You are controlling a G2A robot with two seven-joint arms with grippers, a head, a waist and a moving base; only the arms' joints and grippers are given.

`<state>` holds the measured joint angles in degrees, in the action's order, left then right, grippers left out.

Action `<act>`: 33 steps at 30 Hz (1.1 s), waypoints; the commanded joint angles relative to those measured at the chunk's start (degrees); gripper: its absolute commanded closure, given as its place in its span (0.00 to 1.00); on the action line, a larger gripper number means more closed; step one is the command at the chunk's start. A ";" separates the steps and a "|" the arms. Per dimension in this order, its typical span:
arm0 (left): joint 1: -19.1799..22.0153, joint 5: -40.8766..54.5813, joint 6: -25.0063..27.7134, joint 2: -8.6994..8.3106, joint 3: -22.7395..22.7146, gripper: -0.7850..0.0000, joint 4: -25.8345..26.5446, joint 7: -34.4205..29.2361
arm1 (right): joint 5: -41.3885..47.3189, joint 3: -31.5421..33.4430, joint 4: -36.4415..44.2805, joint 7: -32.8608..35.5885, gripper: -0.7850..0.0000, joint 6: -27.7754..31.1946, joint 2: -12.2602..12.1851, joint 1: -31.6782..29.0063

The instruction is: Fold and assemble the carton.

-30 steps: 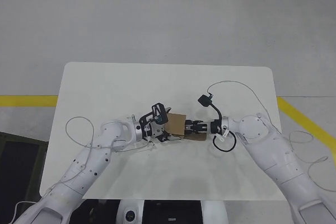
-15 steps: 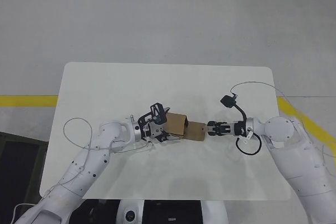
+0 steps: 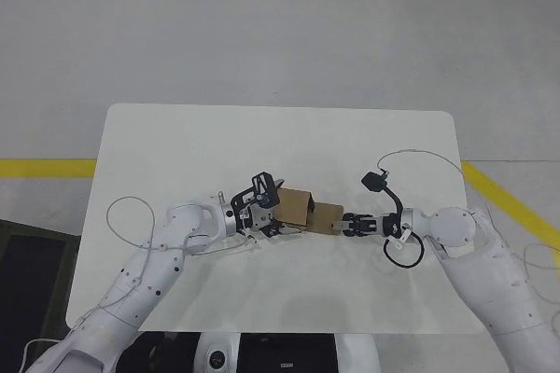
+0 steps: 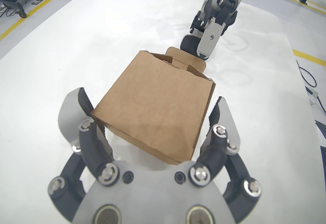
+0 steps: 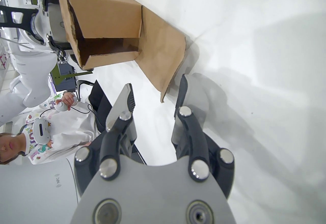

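Left end effector (image 4: 150, 104) wide open around carton (image 4: 158, 92); right end effector (image 4: 197, 50) at far end.

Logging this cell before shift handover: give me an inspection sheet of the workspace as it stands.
Surface: white table with rounded corners.
Job's things: brown carton on its side mid-table, one end open, its flap sticking out toward the right gripper.
Clutter: nothing seen.
Grippers: left gripper wide open around the carton, at the end opposite the flap; right gripper open, fingers either side of the flap's edge.
Cables: thin white cables loop over the table by both arms; black cable loops at the right wrist.
Surroundings: grey floor, yellow line.
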<state>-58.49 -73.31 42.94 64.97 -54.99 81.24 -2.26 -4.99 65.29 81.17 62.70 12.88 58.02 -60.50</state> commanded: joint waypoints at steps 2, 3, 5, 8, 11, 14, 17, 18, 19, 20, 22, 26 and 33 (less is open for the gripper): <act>-0.08 0.11 -0.01 0.03 -0.03 0.00 0.03 -0.09 | 1.43 -0.99 -0.75 -0.62 0.55 0.54 0.32 0.44; -0.10 0.13 -0.01 0.04 -0.03 0.00 0.07 -0.13 | 1.83 -1.42 -1.07 -0.74 0.55 0.79 0.45 0.67; -0.12 0.16 -0.08 0.08 0.00 0.00 0.19 -0.23 | 3.19 -2.23 -1.73 -1.39 0.55 1.39 0.76 1.10; -0.14 0.06 -0.17 0.12 0.01 0.00 0.33 -0.29 | 5.11 -3.23 -2.63 -2.32 0.54 2.59 1.23 2.09; -0.15 0.05 -0.16 0.15 -0.02 0.00 0.34 -0.33 | 5.85 -3.40 -2.59 -2.30 0.53 3.26 1.36 2.91; -0.12 0.05 0.00 0.17 -0.04 0.00 0.34 -0.40 | 7.23 -3.02 -2.14 -2.38 0.52 3.96 1.40 3.47; -0.09 0.13 0.13 0.23 0.02 0.00 0.35 -0.41 | 8.81 -2.75 -1.61 -2.53 0.51 4.55 1.47 3.97; -0.08 0.13 0.12 0.24 0.04 0.00 0.34 -0.41 | 8.91 -2.79 -1.52 -2.46 0.51 4.57 1.48 4.12; -0.06 0.11 0.21 0.26 0.07 0.00 0.32 -0.44 | 9.25 -2.82 -1.37 -2.54 0.51 4.77 1.53 4.33; -0.03 0.05 0.13 0.27 0.05 0.00 0.33 -0.39 | 9.49 -2.91 -1.32 -2.50 0.51 4.74 1.57 4.52; -0.04 -0.13 0.07 0.29 0.06 0.00 0.32 -0.38 | 10.08 -3.11 -1.12 -2.55 0.51 4.93 1.68 4.87; -0.16 -0.13 0.07 0.32 0.01 0.00 0.31 -0.39 | 11.98 -3.64 -0.94 -2.87 0.51 5.59 1.96 5.38; -0.36 -0.11 0.22 0.33 -0.13 0.00 0.46 -0.70 | 13.45 -4.62 -2.45 -3.53 0.54 6.49 2.36 5.73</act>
<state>-58.85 -73.49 43.12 65.29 -55.10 81.70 -2.92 8.42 60.74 79.03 59.29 19.34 60.35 -54.75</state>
